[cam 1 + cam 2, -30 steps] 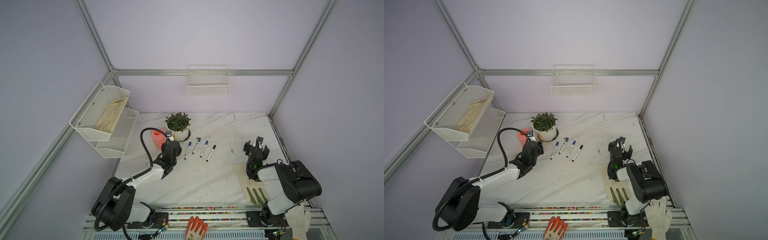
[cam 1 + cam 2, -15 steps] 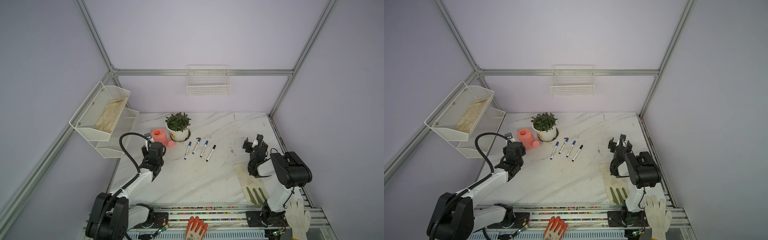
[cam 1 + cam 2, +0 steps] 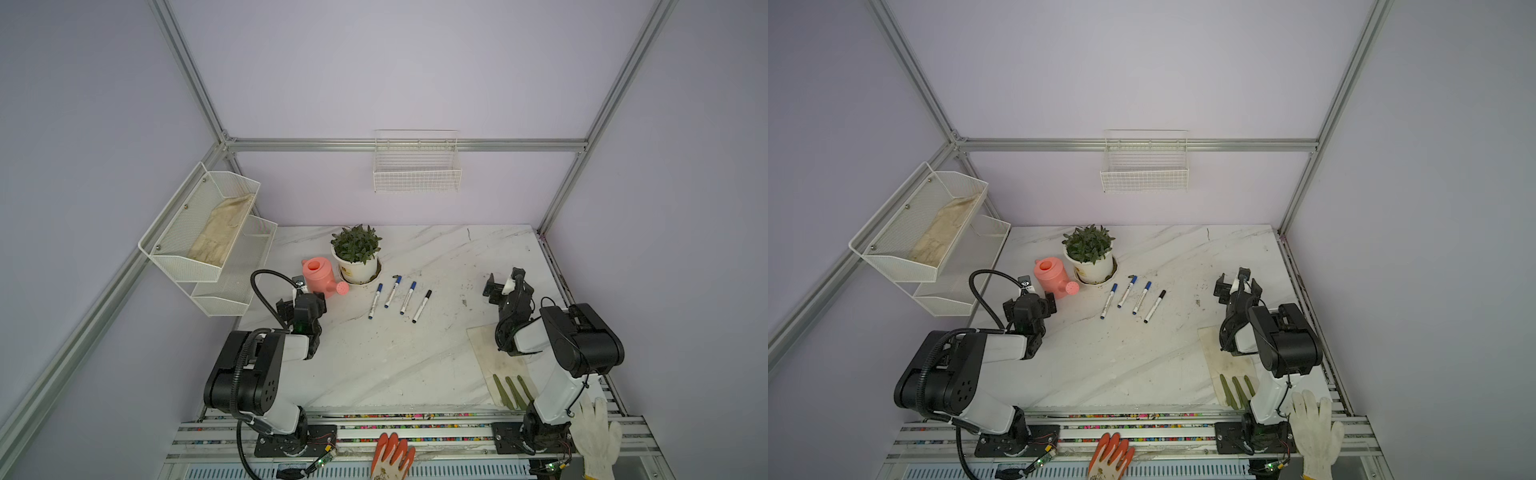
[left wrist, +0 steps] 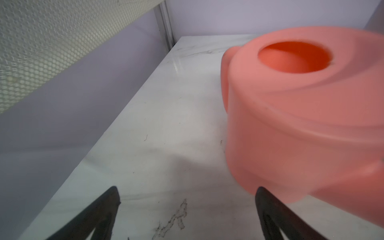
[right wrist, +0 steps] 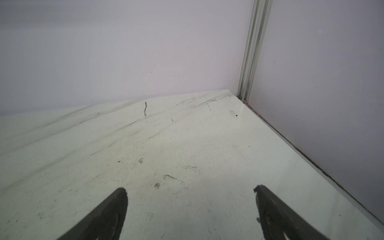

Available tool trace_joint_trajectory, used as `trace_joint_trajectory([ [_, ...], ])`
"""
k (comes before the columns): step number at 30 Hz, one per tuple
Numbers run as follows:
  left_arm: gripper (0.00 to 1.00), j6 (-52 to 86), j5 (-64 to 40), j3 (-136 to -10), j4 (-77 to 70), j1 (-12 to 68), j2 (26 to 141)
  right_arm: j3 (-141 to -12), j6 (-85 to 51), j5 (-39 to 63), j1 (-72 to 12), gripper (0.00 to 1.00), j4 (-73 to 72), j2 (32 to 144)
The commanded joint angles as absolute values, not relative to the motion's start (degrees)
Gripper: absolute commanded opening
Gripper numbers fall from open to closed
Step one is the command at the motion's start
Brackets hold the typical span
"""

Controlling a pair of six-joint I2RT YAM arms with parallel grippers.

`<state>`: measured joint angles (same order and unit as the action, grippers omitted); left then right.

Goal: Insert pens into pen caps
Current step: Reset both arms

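White pens (image 3: pixel 392 292), four, in a row on the table (image 3: pixel 374 365) beside the plant pot (image 3: pixel 357 270). Not moved since a second ago. Backed the left gripper (image 4: pixel 187 189) away from the pens to the pink can (image 3: pixel 318 276) and opened its jaws wide, with nothing in them. Kept the right gripper (image 5: pixel 190 188) wide apart over bare table, well away from the pens. Looks done: small caps (image 3: pixel 379 287) on the far ends, three blue, one black. Slim round pens, smooth hard marble with grey lines, shiny plastic can.
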<state>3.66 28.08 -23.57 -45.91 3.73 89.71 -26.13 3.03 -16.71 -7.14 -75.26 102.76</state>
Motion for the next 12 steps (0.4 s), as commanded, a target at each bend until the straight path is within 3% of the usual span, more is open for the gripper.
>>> trace_joint_trajectory([
  [1, 1.00, 0.14, 20.58, -19.64, -61.14, 3.00, 91.12, -26.13, 2.87, -16.51, -7.32, 0.97, -78.55, 102.39],
  [3, 1.00, 2.35, 20.27, -22.84, -50.83, 2.42, 89.55, -26.54, 2.85, -16.28, -7.38, 0.97, -78.02, 102.64],
  [5, 1.00, 1.64, 18.49, -21.26, -56.27, 1.55, 90.80, -27.03, 2.57, -15.95, -7.27, 0.97, -77.40, 102.90],
  [12, 1.00, 1.93, 18.59, -21.79, -54.81, 1.50, 90.40, -26.70, 2.48, -15.11, -6.93, 0.97, -77.56, 102.39],
])
